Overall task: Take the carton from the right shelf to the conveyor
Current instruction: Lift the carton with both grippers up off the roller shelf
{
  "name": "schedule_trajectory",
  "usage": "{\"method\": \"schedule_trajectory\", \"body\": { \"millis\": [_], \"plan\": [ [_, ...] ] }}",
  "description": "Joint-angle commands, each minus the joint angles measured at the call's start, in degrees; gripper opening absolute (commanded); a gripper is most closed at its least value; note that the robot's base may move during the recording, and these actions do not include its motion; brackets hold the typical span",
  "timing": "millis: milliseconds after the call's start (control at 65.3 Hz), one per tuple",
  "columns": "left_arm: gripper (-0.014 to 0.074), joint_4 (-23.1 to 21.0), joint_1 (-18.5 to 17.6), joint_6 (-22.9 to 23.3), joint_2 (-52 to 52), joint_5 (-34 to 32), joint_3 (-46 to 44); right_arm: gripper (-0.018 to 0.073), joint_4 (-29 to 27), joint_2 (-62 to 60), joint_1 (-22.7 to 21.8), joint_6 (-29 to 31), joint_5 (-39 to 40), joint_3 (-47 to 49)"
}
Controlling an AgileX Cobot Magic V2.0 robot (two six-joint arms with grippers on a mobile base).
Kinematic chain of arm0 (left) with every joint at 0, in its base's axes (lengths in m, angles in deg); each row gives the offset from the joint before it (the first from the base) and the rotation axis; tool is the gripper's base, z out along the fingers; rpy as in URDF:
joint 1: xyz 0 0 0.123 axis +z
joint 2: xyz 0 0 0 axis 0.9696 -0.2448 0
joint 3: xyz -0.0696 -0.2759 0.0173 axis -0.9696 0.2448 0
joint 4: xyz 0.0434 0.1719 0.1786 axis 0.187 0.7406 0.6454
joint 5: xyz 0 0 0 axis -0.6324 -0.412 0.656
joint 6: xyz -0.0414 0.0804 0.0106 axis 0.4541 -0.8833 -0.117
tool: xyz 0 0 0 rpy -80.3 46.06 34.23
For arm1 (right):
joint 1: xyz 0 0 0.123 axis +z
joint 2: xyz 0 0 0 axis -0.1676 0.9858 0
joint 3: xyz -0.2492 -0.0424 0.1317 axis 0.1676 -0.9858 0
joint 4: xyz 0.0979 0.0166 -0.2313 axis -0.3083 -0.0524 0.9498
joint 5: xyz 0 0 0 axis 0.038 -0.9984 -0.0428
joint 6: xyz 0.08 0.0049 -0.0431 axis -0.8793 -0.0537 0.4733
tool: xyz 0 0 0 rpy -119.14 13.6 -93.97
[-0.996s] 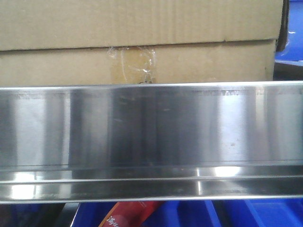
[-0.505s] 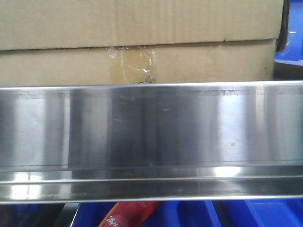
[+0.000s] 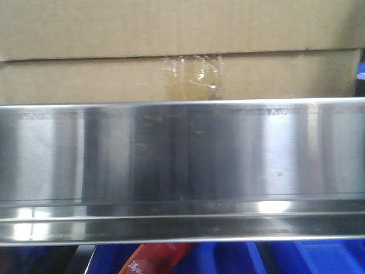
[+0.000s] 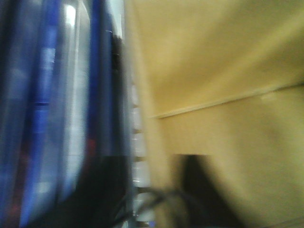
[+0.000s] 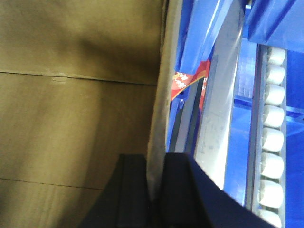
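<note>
Two arms suit this carton (image 3: pixel 171 34): bulky, stiff corrugated board, probably light but liable to slip, best pressed on opposite side walls. Plain brown, yellowish tape (image 3: pixel 191 73) on its seam, it sits on the right shelf (image 5: pixel 273 118) behind the steel rail (image 3: pixel 182 154). Right gripper (image 5: pixel 154 190) jaws stand narrowly apart astride its edge; clamping cannot be told. Left gripper (image 4: pixel 192 185) is too blurred to judge.

This is a warehouse or logistics picking area. A rack (image 3: pixel 182 225) with a wide brushed-steel front rail (image 3: pixel 182 154) holds blue plastic bins (image 3: pixel 319 260) and a track of white rollers (image 5: pixel 273 118), with a plain cardboard carton (image 3: pixel 171 28) behind the rail.
</note>
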Motion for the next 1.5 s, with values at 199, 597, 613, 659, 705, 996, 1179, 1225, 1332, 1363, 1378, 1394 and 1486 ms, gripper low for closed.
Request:
{"method": "schedule_trajectory", "body": {
  "millis": [199, 597, 613, 659, 705, 996, 1179, 1225, 1332, 1363, 1378, 1394, 1486],
  "plan": [
    [-0.0008, 0.3, 0.3, -0.2, 1.7, -0.3, -3.7, -0.0066, 0.8, -1.2, -0.1, 0.4, 0.8, 0.6],
    [-0.0015, -2.4, -1.2, -0.2, 7.2, -0.3, -12.0, -0.0066, 4.7, -10.5, -0.1, -1.1, -2.3, 0.6],
    [-0.0017, -2.4, -1.5, -0.2, 7.5, -0.3, -12.0, -0.0066, 4.7, -10.9, -0.1, -1.1, -2.4, 0.6],
    [-0.0017, -2.4, -2.7, -0.2, 8.2, -0.3, -12.0, -0.0066, 4.7, -12.4, -0.1, -1.1, -2.4, 0.6],
    [-0.0017, -2.4, -3.8, -0.2, 9.0, -0.3, -11.9, -0.0066, 4.7, -13.7, -0.1, -1.1, -2.4, 0.6],
    [-0.0017, -2.0, -12.1, 1.4, 12.6, -0.3, -6.6, -0.0066, 4.7, -24.7, -0.1, -1.1, -2.4, -7.1],
    [-0.0017, -1.1, -16.7, 1.4, 13.0, -0.3, -4.3, -0.0067, 4.7, -29.5, -0.1, -1.1, -2.4, -13.1],
    [-0.0017, -0.4, -17.6, 1.5, 13.1, -0.3, -3.8, -0.0067, 4.7, -29.8, -0.1, -1.1, -2.4, -13.5],
    [-0.0017, 0.9, -18.6, 1.9, 13.1, -0.3, -2.9, -0.0067, 4.7, -29.9, -0.1, -1.1, -2.4, -13.5],
    [-0.0017, 1.0, -18.6, 1.9, 13.1, -0.3, -2.8, -0.0067, 4.7, -29.9, -0.1, -1.1, -2.4, -13.5],
    [-0.0017, 1.0, -18.6, 1.9, 13.1, -0.3, -2.8, -0.0067, 4.7, -29.9, -0.1, -1.1, -2.4, -13.5],
    [-0.0017, 1.0, -18.6, 1.9, 13.1, -0.3, -2.8, -0.0067, 4.7, -29.9, -0.1, -1.1, -2.4, -13.5],
    [-0.0017, 1.3, -18.6, 1.9, 13.1, -0.3, -2.8, -0.0067, 4.7, -29.9, -0.1, -1.1, -2.4, -13.5]
  ]
}}
